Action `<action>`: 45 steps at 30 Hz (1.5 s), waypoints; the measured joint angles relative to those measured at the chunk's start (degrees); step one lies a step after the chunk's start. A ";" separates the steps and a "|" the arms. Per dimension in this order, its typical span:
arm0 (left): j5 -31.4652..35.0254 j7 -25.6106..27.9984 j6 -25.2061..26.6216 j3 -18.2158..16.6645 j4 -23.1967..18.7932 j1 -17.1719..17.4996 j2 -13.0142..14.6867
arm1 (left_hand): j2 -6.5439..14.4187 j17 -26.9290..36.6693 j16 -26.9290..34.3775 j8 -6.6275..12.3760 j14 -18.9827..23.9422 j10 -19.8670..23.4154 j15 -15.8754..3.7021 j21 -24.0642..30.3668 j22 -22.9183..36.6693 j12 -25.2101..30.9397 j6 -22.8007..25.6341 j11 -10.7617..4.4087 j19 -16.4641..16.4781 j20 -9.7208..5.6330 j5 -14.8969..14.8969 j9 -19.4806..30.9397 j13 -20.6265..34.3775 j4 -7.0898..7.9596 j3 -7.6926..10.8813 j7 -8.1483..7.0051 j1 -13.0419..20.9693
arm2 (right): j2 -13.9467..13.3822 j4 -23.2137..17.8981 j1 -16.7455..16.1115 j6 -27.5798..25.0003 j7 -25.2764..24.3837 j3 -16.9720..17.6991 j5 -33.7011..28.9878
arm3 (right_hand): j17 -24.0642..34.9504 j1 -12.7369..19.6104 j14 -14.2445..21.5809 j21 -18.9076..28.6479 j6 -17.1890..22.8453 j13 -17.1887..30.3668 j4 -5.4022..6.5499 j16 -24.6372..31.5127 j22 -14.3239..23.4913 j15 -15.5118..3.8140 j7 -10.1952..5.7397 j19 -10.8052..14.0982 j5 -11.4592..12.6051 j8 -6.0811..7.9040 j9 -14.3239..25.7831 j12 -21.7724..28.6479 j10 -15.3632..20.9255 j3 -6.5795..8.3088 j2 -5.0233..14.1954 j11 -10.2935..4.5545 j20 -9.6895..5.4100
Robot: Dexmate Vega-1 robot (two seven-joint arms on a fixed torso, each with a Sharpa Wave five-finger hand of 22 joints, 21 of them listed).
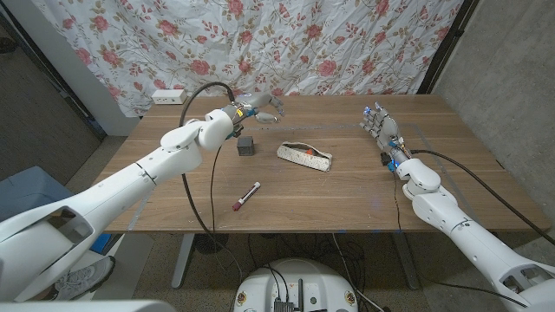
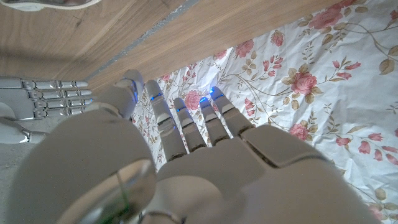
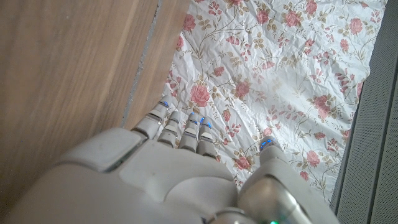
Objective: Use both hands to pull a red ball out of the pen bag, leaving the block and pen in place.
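Head view, desk (image 1: 347,186): wooden top, with a floral cloth (image 1: 260,43) hanging behind it.
Head view, pen bag (image 1: 305,157): lies on its side near the desk's middle, opening facing up; something red shows inside, too small to tell whether it is the ball.
Head view, block (image 1: 246,146): dark, on the desk just left of the pen bag.
Head view, pen (image 1: 245,197): red-tipped, lying nearer the front edge, apart from the bag.
Head view, left hand (image 1: 260,108): raised over the far left part of the desk, fingers apart, holding nothing.
Head view, right hand (image 1: 384,134): at the desk's right side, well apart from the bag, fingers straight and spread, empty.
Left wrist view, left hand (image 2: 186,155): fingers extended toward the cloth, nothing in them; right hand (image 2: 43,99) shows beyond the desk's edge.
Right wrist view, right hand (image 3: 180,162): fingers extended, empty, beside the desk surface.
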 measured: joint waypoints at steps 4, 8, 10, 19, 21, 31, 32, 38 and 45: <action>2.74 -0.13 0.31 0.63 -0.07 -0.17 -0.45 | -0.16 0.00 0.00 0.00 0.61 0.48 0.13 0.00 0.00 0.00 0.59 -0.08 0.30 -0.30 0.00 0.00 0.00 0.00 -0.48 0.01 0.62 | -0.15 -0.39 -0.31 -0.29 -0.09 0.06 0.13 | -0.16 0.00 0.00 0.00 0.00 0.00 0.00 0.00 0.00 0.00 0.00 0.00 0.00 0.00 0.00 0.00 0.00 0.00 0.00 0.00 0.00; 5.85 -0.72 0.85 1.55 -0.17 -0.47 -1.00 | -0.47 0.00 0.00 0.00 0.68 1.01 0.06 0.00 0.00 0.00 1.20 -0.60 0.30 -0.30 0.00 0.00 0.00 0.07 -0.88 -0.08 1.38 | -0.35 -0.92 -0.75 -0.47 -0.35 0.16 0.18 | -0.28 0.00 0.00 0.00 0.43 0.00 0.01 0.22 0.00 0.00 0.02 0.00 0.00 0.00 0.00 0.25 0.00 0.00 0.00 0.00 0.00; 7.35 -1.18 1.06 2.04 -0.29 -0.64 -1.22 | -0.65 0.00 0.00 0.00 1.29 1.53 0.07 0.00 0.00 0.00 1.88 -0.71 0.53 -0.53 0.00 0.16 0.00 0.18 -0.98 -0.01 1.56 | -0.47 -1.19 -0.96 -0.53 -0.45 0.23 0.20 | -0.27 -0.02 0.00 0.00 0.51 0.00 0.01 0.21 0.00 0.00 0.11 -0.01 0.00 0.00 0.00 0.25 0.00 0.00 0.01 0.00 0.00; 13.41 -3.10 2.36 3.85 -0.47 -1.16 -2.56 | -0.84 0.00 0.00 0.00 1.72 2.33 -0.12 0.00 -0.01 -0.34 3.70 -1.11 0.72 -0.72 0.00 0.27 0.00 0.25 -1.99 -0.23 2.81 | -0.85 -2.15 -1.81 -0.80 -0.70 0.49 0.51 | -0.53 -0.30 0.00 0.00 0.72 0.01 -0.23 0.21 0.00 0.00 -0.10 -0.01 0.00 0.00 0.00 0.25 0.00 0.24 0.29 0.00 0.00; 14.99 -3.51 2.62 4.29 -0.47 -1.28 -2.90 | -0.84 0.00 0.00 0.00 1.91 2.43 0.06 0.00 -0.01 -0.34 3.91 -1.21 0.72 -0.72 0.00 0.26 -0.01 0.25 -1.99 -0.02 2.81 | -0.95 -2.37 -2.07 -0.84 -0.73 0.55 0.57 | -0.53 -0.29 -0.20 0.00 0.72 0.01 -0.34 0.21 0.00 0.23 -0.10 0.00 0.00 0.00 0.00 0.25 0.00 0.13 0.30 0.00 0.01; 19.28 -4.71 3.53 6.06 0.65 -1.80 -4.86 | -1.20 0.00 0.00 0.00 1.90 3.05 0.06 0.00 -0.01 -0.33 4.33 -1.21 0.72 -0.71 0.00 0.26 -0.01 0.24 -2.92 -0.25 3.50 | -1.33 -3.19 -2.90 -1.23 -0.76 0.78 1.00 | -0.79 0.01 -0.09 0.00 0.71 0.01 -0.71 0.31 0.01 0.33 -0.10 0.40 0.00 0.00 0.00 0.25 0.00 0.08 0.60 0.00 0.42; 19.81 -4.81 3.75 6.28 0.89 -1.84 -5.17 | -1.21 0.00 0.00 0.00 2.07 3.25 -0.10 0.00 -0.02 -0.33 4.67 -1.21 0.72 -0.72 0.00 0.26 -0.01 0.24 -2.92 -0.33 3.50 | -1.34 -3.21 -2.93 -1.25 -0.75 0.78 1.02 | -0.87 0.01 -0.09 0.00 0.71 0.01 -0.71 0.44 0.01 0.33 -0.10 0.40 0.00 0.00 0.00 0.25 0.00 0.08 0.60 0.00 0.42; 21.44 -4.96 4.34 6.28 0.89 -1.84 -5.17 | -1.21 0.00 0.00 0.00 2.42 3.56 0.16 0.00 -0.02 -0.33 4.92 -1.11 0.71 -0.71 0.00 0.26 -0.01 0.49 -3.17 -0.23 3.94 | -1.38 -3.35 -3.10 -1.25 -0.75 0.81 1.02 | -1.07 0.01 -0.10 0.00 0.71 0.01 -0.71 0.44 0.01 0.33 -0.10 0.40 0.00 0.21 0.00 0.25 0.00 0.08 0.60 0.00 0.42; 22.10 -4.95 4.46 8.28 4.10 -2.60 -7.75 | -1.44 0.00 0.00 -0.29 2.61 3.97 -0.04 0.00 -0.02 -0.56 5.55 -1.09 0.71 -0.71 0.00 0.53 -0.01 0.47 -3.63 -0.24 4.16 | -1.38 -3.36 -3.12 -1.71 -0.90 0.81 1.27 | -1.27 0.01 0.12 0.00 1.24 0.02 -0.71 0.44 0.12 0.57 -0.21 0.37 0.00 0.21 0.00 0.25 0.00 0.08 0.60 0.00 0.45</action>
